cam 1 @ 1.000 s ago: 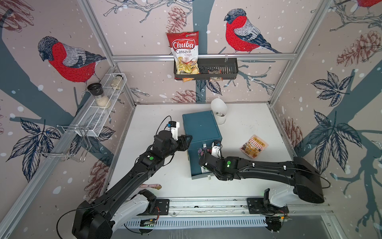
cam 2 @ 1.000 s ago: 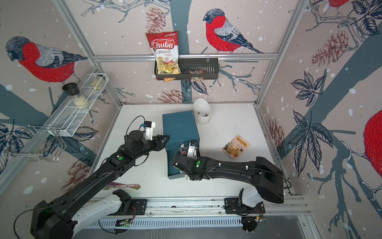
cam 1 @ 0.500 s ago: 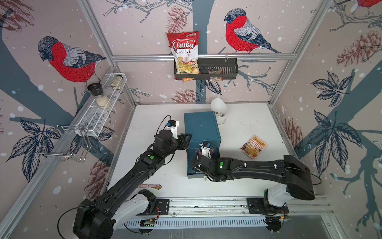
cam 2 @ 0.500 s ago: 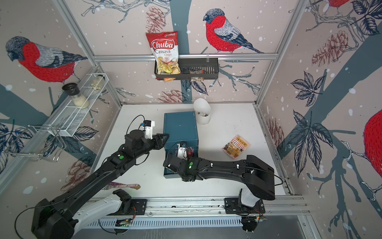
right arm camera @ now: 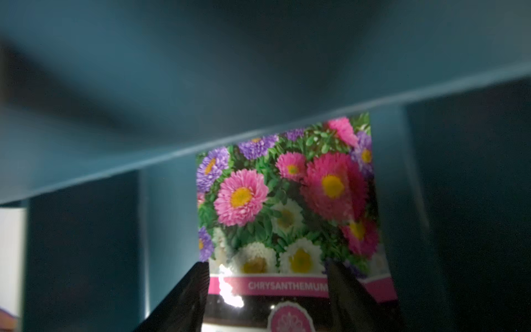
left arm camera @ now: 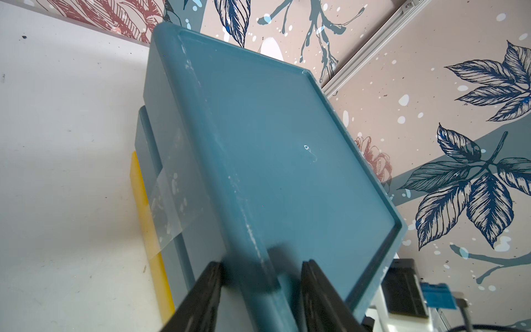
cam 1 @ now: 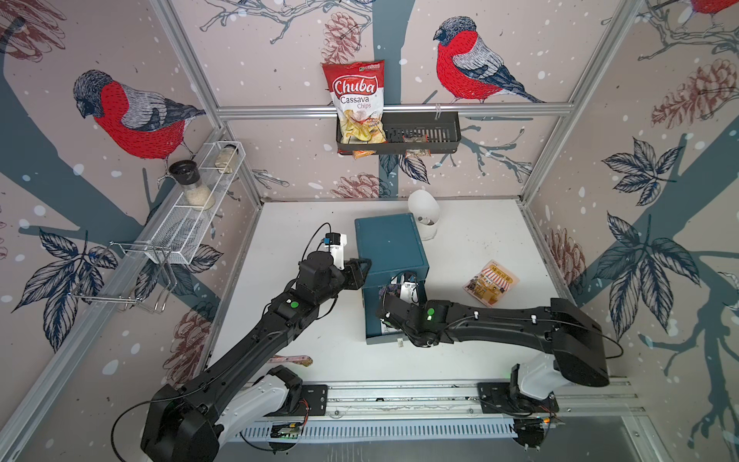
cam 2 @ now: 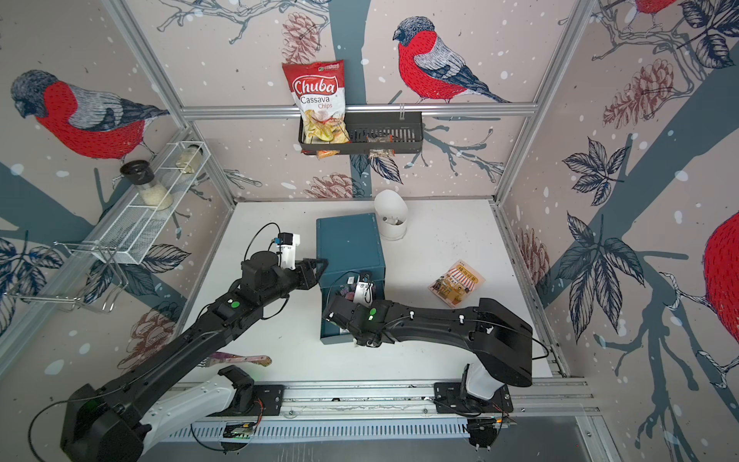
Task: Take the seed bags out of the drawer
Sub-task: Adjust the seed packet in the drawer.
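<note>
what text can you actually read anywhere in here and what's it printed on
"Chuba Cassava Chips": red-and-white chips bag in the black wall basket.
"CHRYSANTHEMUM": pink band of the glossy purple-pink flower seed packet, right wrist view.
Orange-yellow shop-drawing seed packet on the table: print too small to read.

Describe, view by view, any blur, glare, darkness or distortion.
Right wrist view: dark, cabinet blurred, white glare low on the packet. Left wrist view: bright, cabinet sharp, left fingers soft. Both top views: sharp, evenly lit, posts splayed by the wide lens.
</note>
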You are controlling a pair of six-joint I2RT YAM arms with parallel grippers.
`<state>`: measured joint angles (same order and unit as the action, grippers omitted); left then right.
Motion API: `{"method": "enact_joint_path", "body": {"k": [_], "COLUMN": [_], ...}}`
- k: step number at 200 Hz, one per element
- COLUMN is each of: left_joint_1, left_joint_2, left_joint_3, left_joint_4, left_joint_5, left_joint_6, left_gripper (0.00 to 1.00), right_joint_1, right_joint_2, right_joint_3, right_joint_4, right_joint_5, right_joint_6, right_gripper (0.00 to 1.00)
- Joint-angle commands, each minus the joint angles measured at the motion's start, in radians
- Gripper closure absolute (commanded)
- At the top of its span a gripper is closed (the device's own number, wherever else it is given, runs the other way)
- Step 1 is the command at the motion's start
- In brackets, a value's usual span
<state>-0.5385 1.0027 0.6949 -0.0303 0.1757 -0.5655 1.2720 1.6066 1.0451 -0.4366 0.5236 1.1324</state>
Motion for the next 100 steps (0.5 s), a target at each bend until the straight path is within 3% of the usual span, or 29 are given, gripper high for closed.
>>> {"method": "enact_joint_path", "body": {"k": [1, 60, 100], "left_joint_1": [-0.002, -0.001, -0.002], "left_joint_2": [0.008, 0.011, 0.006], "left_joint_3": [-0.015, -0.035, -0.037], "left_joint_4": [-0.162, -0.139, -0.146], "left_joint_5": [0.042, 0.067, 0.052], "left_joint_6": [0.040, 0.021, 0.028], "left_gripper": [0.52, 0.53, 0.53], "right_joint_1": [-0.006, 0.017, 0.018], "right_joint_2": [0.033, 0.057, 0.011], "right_joint_3": [0.003, 0.046, 0.069], "right_joint_4": [0.042, 0.217, 0.172], "right_joint_5": [0.001, -0.131, -0.088], "right_joint_6": [0.001, -0.138, -0.142], "right_gripper": [0.31, 0.35, 0.35]}}
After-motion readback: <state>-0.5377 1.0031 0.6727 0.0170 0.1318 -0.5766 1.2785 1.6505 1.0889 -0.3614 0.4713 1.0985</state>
